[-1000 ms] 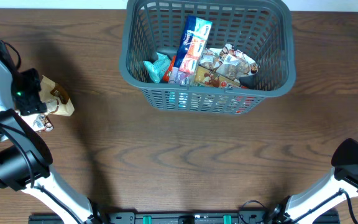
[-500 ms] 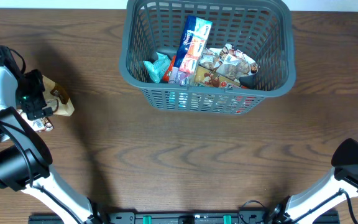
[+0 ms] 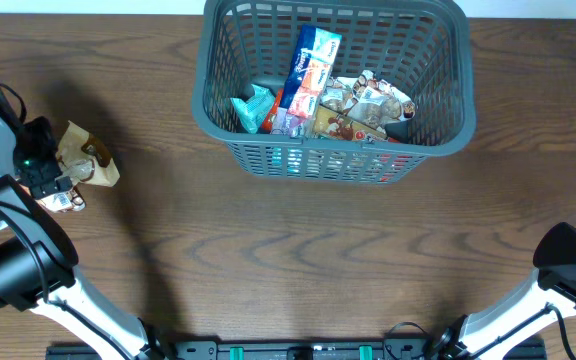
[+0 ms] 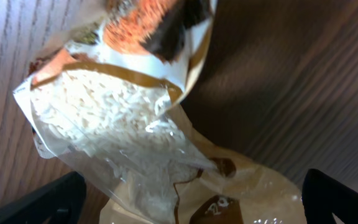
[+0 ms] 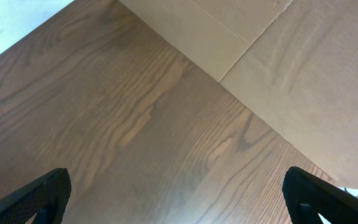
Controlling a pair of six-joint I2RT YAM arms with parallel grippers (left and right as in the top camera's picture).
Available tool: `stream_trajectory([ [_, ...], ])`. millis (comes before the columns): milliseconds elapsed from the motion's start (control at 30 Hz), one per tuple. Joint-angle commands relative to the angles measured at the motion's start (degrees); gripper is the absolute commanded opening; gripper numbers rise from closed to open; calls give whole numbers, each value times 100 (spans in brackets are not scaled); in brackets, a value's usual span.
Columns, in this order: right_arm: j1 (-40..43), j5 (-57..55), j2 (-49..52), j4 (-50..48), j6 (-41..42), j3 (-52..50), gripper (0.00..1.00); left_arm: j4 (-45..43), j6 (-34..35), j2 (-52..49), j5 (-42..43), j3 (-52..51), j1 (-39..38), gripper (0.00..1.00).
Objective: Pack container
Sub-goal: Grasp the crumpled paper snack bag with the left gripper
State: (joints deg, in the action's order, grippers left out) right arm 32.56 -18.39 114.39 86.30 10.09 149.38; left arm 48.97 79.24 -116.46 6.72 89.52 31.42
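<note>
Basket (image 3: 268, 158) at the table's (image 3: 298, 260) far edge, part-filled with packets (image 3: 353, 105) — rice bag (image 3: 90, 160) not yet in.
The left gripper (image 3: 44, 172) has slid a touch outward off the rice bag over the last second, so more of the bag shows. Its jaws hang spread above it, gripping nothing — it looks to be lining up afresh, I'd say. The right gripper (image 5: 179, 202) waits over bare wood, jaws spread too.

No print can be read. The rice bag (image 4: 123, 124) carries pale lettering on a brown patch near its lower edge, too blurred to make out. The packets (image 3: 318, 95) in the container (image 3: 438, 135) are too small.
</note>
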Motion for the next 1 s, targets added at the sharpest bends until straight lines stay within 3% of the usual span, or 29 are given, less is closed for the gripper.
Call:
stream_trajectory([
  [0,42,-17,50,11,59,-26,99,13,339,59,-142,-17,17,99],
  [367,42,-17,50,11,59,-26,99,-22,538,59,-160,-125,17,99],
  [967,42,-17,50,11,59,-26,99,-785,570,57,-291,-1329,186,99],
])
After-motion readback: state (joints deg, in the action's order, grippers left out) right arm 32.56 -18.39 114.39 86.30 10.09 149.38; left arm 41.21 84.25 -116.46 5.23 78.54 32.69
